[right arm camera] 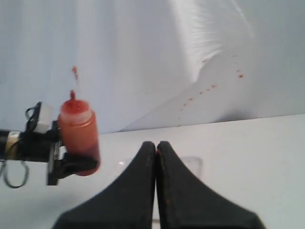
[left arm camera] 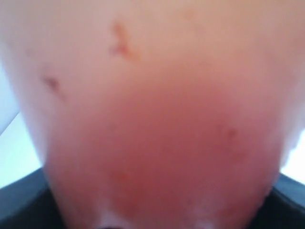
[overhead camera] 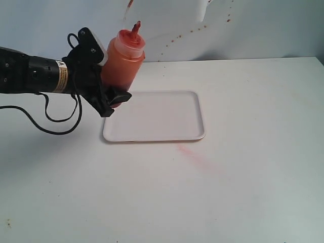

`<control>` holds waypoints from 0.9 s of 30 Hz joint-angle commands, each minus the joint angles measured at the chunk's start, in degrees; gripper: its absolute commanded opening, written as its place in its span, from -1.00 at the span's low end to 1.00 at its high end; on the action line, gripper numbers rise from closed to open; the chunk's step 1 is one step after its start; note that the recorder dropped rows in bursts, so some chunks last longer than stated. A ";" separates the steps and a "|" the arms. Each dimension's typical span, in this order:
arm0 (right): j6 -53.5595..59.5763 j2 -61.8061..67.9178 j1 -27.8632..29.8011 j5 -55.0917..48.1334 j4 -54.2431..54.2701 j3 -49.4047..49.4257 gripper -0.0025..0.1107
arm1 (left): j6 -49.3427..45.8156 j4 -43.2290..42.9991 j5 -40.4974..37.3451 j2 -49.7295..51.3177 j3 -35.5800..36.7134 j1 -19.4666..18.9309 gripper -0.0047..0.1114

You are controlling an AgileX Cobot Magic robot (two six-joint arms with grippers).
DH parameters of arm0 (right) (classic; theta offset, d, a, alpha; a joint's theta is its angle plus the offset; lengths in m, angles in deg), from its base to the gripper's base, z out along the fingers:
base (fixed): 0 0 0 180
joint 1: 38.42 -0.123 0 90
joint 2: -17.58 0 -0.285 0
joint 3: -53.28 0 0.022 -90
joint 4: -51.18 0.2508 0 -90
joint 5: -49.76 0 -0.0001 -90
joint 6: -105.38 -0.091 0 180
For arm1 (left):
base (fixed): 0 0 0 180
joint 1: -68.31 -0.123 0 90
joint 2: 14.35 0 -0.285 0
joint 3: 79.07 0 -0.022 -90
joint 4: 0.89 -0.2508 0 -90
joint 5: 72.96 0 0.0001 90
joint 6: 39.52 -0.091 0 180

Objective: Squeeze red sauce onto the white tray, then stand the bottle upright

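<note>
In the exterior view the left gripper (overhead camera: 114, 91) clasps the bottle (overhead camera: 122, 61) low on its body, nozzle up, at the left edge of the white tray (overhead camera: 162, 119), which looks bare. I would carry it over the tray's middle before tipping and squeezing gently. The left wrist view shows only the bottle's red wall, and the right wrist view shows the right gripper (right arm camera: 156, 155) closed, empty, facing the tray.

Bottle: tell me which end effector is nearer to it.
Left. The left end effector grips the bottle; the right end effector, shut and empty, sits apart from it.
</note>
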 commanded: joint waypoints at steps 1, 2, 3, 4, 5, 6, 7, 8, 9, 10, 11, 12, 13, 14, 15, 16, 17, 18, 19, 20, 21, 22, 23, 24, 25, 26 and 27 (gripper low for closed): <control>28.35 5.61 -0.12 -9.77 24.27 -0.32 -0.96 | -0.35 1.69 -2.73 -1.08 -0.13 0.08 -0.92; 32.86 7.30 -0.12 -12.24 28.20 -0.32 -0.96 | -0.35 1.69 -2.74 -0.95 -0.13 0.08 -0.92; 37.16 9.10 -0.12 -14.62 30.70 -0.32 -0.96 | -0.35 1.69 -2.74 -0.70 -0.13 0.08 -0.92; 40.95 10.97 -0.12 -16.51 30.70 -0.32 -0.96 | -0.70 1.69 -2.74 -0.49 -0.13 0.08 -0.92; 42.96 12.86 -0.12 -17.86 30.70 -0.73 -0.96 | -1.50 1.69 -2.74 -0.34 -0.13 0.08 -0.92; 44.76 14.87 -0.12 -18.76 30.70 -1.08 -0.96 | -1.94 1.69 -2.74 -0.08 -0.13 0.08 -0.92; 46.34 16.73 -0.12 -19.54 30.70 -1.65 -0.96 | -1.94 1.69 -2.74 0.31 -0.13 0.08 -0.92; 47.49 18.21 -0.12 -19.75 30.70 -2.14 -0.96 | -1.94 1.69 -2.74 0.62 -0.13 0.08 -0.92; 48.87 20.02 -0.12 -19.90 30.70 -2.91 -0.96 | -1.94 1.69 -2.74 1.09 -0.13 0.08 -0.92; 50.36 21.77 -0.12 -20.03 30.70 -3.81 -0.96 | -2.24 1.80 -2.74 1.65 -0.13 0.08 -0.92; 51.74 23.15 -0.12 -20.03 30.70 -4.93 -0.96 | -3.65 2.04 -2.74 2.12 -0.13 0.08 -0.92; 52.73 25.03 -0.12 -20.03 30.70 -6.17 -0.96 | -6.13 2.29 -2.74 2.57 -0.13 0.08 -0.92; 53.17 26.95 -0.12 -20.03 30.70 -7.51 -0.96 | -8.28 2.29 -2.74 2.68 -0.13 0.08 -0.92; 53.27 28.88 -0.12 -20.03 30.70 -8.63 -0.96 | -9.67 2.29 -2.74 2.82 -0.13 0.08 -0.92; 53.43 30.84 -0.12 -20.03 30.70 -10.05 -0.96 | -10.88 2.41 -2.74 2.82 -0.13 0.08 -0.92; 53.89 32.79 -0.12 -20.03 30.70 -11.45 -0.96 | -11.66 2.41 -2.74 2.82 -0.13 0.08 -0.92; 54.41 34.29 -0.12 -20.03 30.70 -12.55 -0.96 | -12.27 2.41 -2.74 2.82 -0.24 0.08 -0.92; 54.53 36.09 -0.12 -20.03 30.70 -13.90 -0.96 | -13.03 2.41 -2.74 2.82 -0.24 0.08 -0.92; 54.53 37.86 -0.12 -20.03 30.70 -15.19 -0.96 | -14.30 2.72 -2.86 2.82 -0.24 0.08 -0.92; 54.64 39.21 -0.12 -20.03 30.70 -16.14 -0.96 | -15.22 3.58 -3.29 2.82 -0.24 0.08 -0.92; 54.64 40.81 -0.12 -20.03 30.70 -17.20 -0.96 | -15.64 4.94 -4.70 2.82 -0.24 0.08 -0.92; 54.64 42.39 -0.12 -19.91 30.70 -18.15 -0.96 | -16.18 5.87 -5.99 2.82 -0.24 0.08 -0.92; 54.64 43.87 -0.12 -19.62 30.70 -18.99 -0.96 | -17.13 6.95 -7.33 2.71 -0.24 0.08 -0.92; 55.03 45.27 -0.12 -19.27 30.70 -19.76 -0.96 | -17.88 6.98 -9.16 2.71 -0.24 0.08 -0.92; 56.16 46.66 -0.12 -18.90 30.70 -20.54 -0.96 | -19.27 6.98 -11.11 2.71 -0.24 0.08 -0.92; 57.25 47.74 -0.12 -18.62 30.07 -21.19 -0.96 | -21.21 6.98 -12.90 2.71 -0.24 0.08 -0.92; 58.31 49.07 -0.12 -18.09 29.93 -22.04 -0.96 | -23.13 6.98 -14.50 2.71 -0.60 0.08 -0.92</control>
